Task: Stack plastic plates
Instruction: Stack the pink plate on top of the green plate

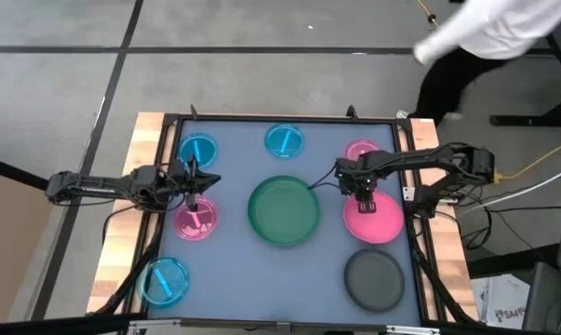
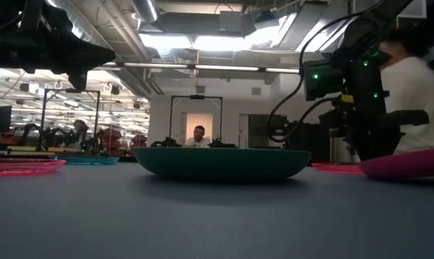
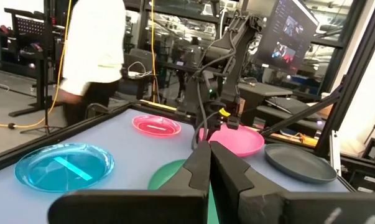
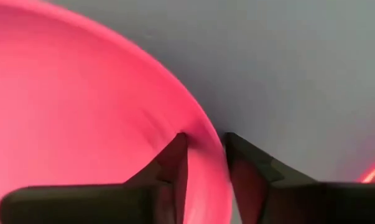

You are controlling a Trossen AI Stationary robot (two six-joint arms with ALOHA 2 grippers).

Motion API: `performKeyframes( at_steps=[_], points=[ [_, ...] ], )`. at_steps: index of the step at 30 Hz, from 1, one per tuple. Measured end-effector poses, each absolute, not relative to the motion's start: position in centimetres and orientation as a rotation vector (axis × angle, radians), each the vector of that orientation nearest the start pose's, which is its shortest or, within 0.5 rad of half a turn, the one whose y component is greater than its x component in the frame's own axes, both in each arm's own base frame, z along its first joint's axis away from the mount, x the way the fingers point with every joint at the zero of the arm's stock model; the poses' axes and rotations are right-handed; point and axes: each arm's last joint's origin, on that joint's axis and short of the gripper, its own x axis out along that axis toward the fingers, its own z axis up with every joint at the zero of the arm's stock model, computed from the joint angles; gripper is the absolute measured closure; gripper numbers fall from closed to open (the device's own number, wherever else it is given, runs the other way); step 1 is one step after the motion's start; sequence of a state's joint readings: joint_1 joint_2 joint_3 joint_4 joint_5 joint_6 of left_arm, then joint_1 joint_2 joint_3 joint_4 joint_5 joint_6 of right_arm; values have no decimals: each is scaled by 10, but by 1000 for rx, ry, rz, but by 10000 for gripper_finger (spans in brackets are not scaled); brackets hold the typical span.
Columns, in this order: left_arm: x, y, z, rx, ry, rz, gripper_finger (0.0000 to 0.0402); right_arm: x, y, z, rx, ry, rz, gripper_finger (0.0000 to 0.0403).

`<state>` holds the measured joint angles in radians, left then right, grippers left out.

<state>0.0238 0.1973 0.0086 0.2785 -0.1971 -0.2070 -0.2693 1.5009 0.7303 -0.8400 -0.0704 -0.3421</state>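
Note:
The large dark green plate (image 1: 284, 210) rests on its base at the mat's middle. To its right lies the hot-pink plate (image 1: 375, 221), and my right gripper (image 1: 364, 198) is closing on its far-left rim. The dark grey plate (image 1: 373, 277) sits at the near right. Small blue plates lie at the far left (image 1: 198, 149), far middle (image 1: 285, 140) and near left (image 1: 164, 282). Small translucent pink plates lie at the left (image 1: 195, 219) and far right (image 1: 361, 152). My left gripper (image 1: 193, 191) hovers shut between the far-left blue plate and the left pink one, holding nothing. My right gripper (image 4: 203, 140) straddles the hot-pink plate's rim (image 4: 198, 127) on its far-left side, one finger (image 4: 168, 165) inside the plate and the other (image 4: 249, 165) outside. The fingers come from above, pointing down. Whether the plate is lifted off the mat I cannot tell.
A black frame borders the mat, with wooden table edges at left and right. A person in a white top (image 1: 489, 33) moves beyond the far right corner. Bare mat lies between the green plate and the near edge (image 1: 261, 288).

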Motion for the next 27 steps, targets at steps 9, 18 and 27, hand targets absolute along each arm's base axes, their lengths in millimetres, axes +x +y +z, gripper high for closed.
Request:
performKeyframes(
  at_steps=[9,18,27],
  points=[
    [108,9,177,-208,-113,233,401,208,-55,145,16,1584,140,396],
    [108,9,177,-210,-113,233,401,216,-58,155,-7,1585,112,400],
    [108,9,177,-211,-113,233,401,222,-59,168,-5,1579,114,402]
  ],
)
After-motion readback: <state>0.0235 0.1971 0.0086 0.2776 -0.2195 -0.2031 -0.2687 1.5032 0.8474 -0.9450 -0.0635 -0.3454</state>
